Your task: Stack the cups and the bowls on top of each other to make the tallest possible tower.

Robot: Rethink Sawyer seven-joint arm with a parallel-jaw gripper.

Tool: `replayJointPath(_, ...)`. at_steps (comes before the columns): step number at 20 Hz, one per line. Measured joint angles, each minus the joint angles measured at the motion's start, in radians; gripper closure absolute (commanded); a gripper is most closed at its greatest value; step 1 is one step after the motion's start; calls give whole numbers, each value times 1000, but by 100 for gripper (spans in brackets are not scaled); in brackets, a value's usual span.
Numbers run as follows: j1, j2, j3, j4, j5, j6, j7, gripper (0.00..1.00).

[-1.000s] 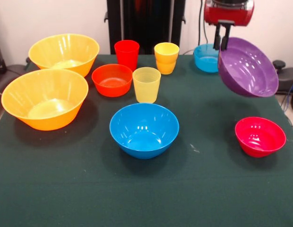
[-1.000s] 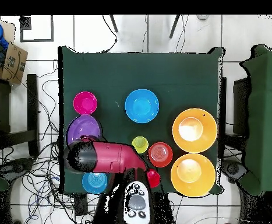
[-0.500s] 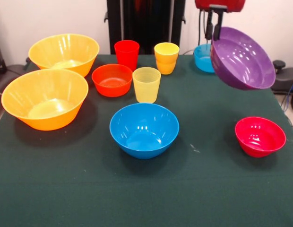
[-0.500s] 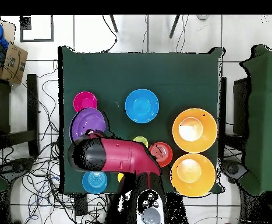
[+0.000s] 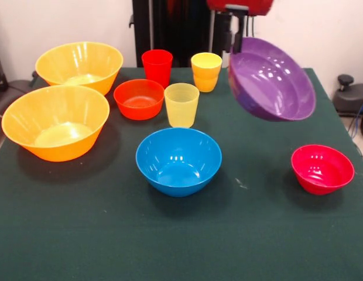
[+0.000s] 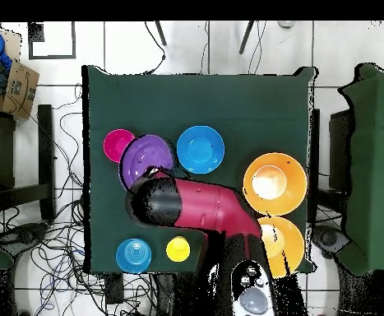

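My gripper (image 5: pixel 236 36) is shut on the far rim of the wide purple bowl (image 5: pixel 272 79), which hangs tilted in the air right of the cups. From overhead the purple bowl (image 6: pixel 145 159) sits between the pink-red bowl (image 6: pixel 119 145) and the blue bowl (image 6: pixel 200 149). The blue bowl (image 5: pixel 178 161) stands alone at the table's middle and the pink-red bowl (image 5: pixel 322 168) at the right. The pale yellow cup (image 5: pixel 181 104), red cup (image 5: pixel 157 67) and one orange-yellow cup (image 5: pixel 206 71) stand near the orange-red bowl (image 5: pixel 139 98). No bowls are nested.
Two large yellow-orange bowls (image 5: pixel 81 65) (image 5: pixel 55 122) stand at the left of the green table (image 5: pixel 111 234). The light-blue bowl (image 6: pixel 134 255) shows only from overhead, near the robot's side. The arm (image 6: pixel 203 207) covers the cups from overhead, except the orange-yellow one.
The gripper has carried the purple bowl leftward in the front view, from over the light-blue bowl towards the table's middle. The light-blue bowl is now hidden behind it.
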Motion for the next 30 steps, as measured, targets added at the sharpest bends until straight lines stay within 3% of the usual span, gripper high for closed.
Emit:
replayJointPath(4, -94, 1, 53, -29, -33, 25, 0, 100)
replayJointPath(12, -204, 31, 122, -81, -93, 31, 0, 100)
replayJointPath(30, -274, 145, 233, -123, -249, 31, 0, 100)
